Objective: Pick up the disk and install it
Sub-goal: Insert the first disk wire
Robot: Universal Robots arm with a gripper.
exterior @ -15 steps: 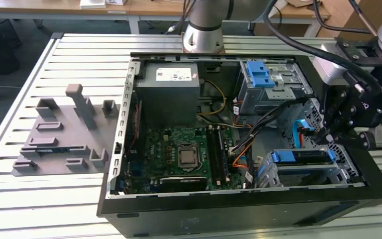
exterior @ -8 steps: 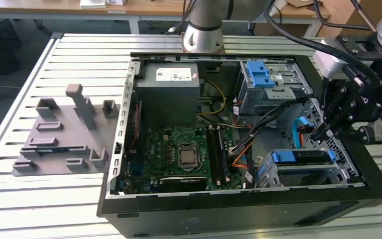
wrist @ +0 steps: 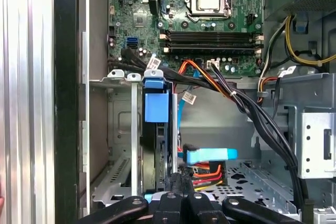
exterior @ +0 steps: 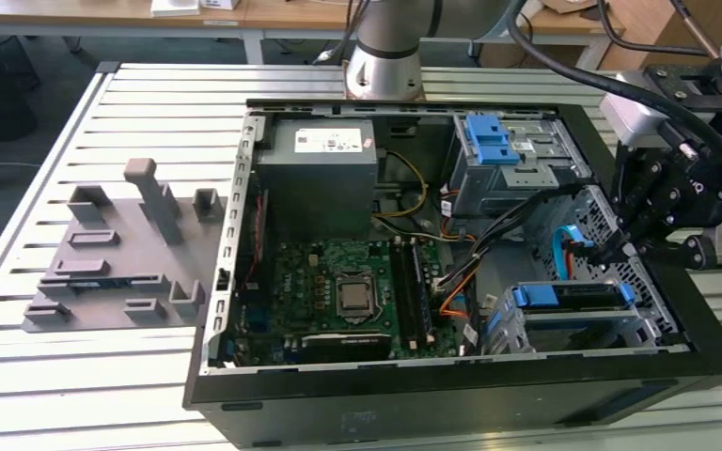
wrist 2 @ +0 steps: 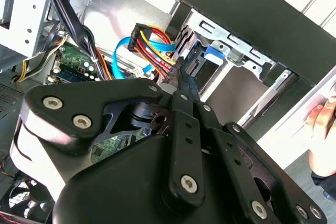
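Seated edge-up in drive cage (exterior: 657,318) at the exterior view's right: rigid, dense, shock-sensitive disk (wrist: 156,129), best held by blue carrier (wrist: 156,106); gripper (wrist: 178,178) pinched narrow, seemingly empty.

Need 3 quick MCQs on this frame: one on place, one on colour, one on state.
1. Where is the flat rectangular disk with its plastic carrier frame?
A. On the slatted table
B. In the grey metal drive cage inside the case
C. On top of the grey power-supply box

2. What colour is the carrier frame?
A. Red
B. Green
C. Blue

3. What state is the black computer case in?
A. Lying down with its side open
B. Upright and closed
C. Wrapped in a bag

Key:
1 B: the disk sits within the drive cage at the exterior view's right.
2 C: the carrier frame shows blue in the first wrist view.
3 A: the case lies flat with the green motherboard exposed.
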